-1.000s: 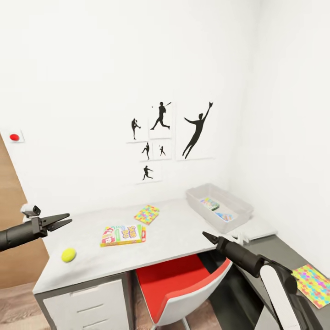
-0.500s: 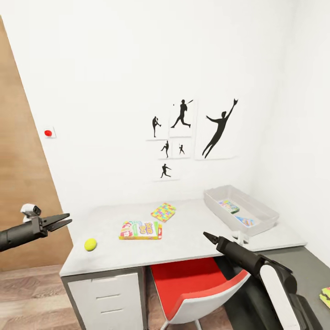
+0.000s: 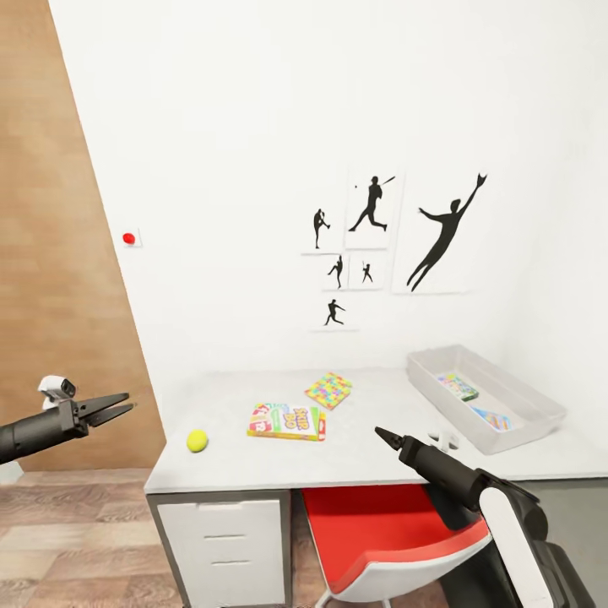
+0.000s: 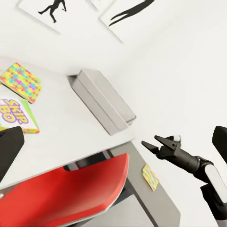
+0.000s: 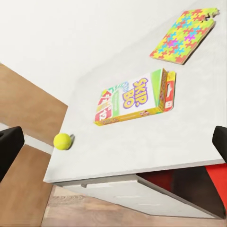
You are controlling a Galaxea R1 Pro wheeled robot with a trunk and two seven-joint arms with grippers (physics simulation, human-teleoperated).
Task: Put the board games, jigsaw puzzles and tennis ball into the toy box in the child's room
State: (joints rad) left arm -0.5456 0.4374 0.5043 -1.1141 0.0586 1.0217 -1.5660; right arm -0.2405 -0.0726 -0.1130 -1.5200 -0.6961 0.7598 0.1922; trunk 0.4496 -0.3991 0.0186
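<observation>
On the pale grey table (image 3: 236, 397) lie the yellow tennis ball (image 3: 197, 440), the SKIP-BO board game (image 3: 287, 420) and one jigsaw puzzle (image 3: 328, 389). The toy box (image 3: 452, 409) stands at the table's right end and holds a green-edged board game (image 3: 457, 386) and a small blue one (image 3: 492, 417). A second jigsaw puzzle (image 4: 150, 176) lies on the lower dark cabinet. My left gripper (image 3: 125, 404) hangs open left of the table, holding nothing. In front of the table's near edge, my right gripper (image 3: 380, 435) is open and empty. The bed is out of view.
A red and white chair (image 3: 388, 523) is tucked under the table, beside a white drawer unit (image 3: 224, 540). A wooden panel (image 3: 59, 253) fills the left side, with wood-plank floor (image 3: 76, 540) below it. Baseball silhouette prints (image 3: 397, 236) hang on the white wall.
The whole view has swung to the left, so the table and prints now sit further right and more of the wooden panel shows. Both arms hold the same pose.
</observation>
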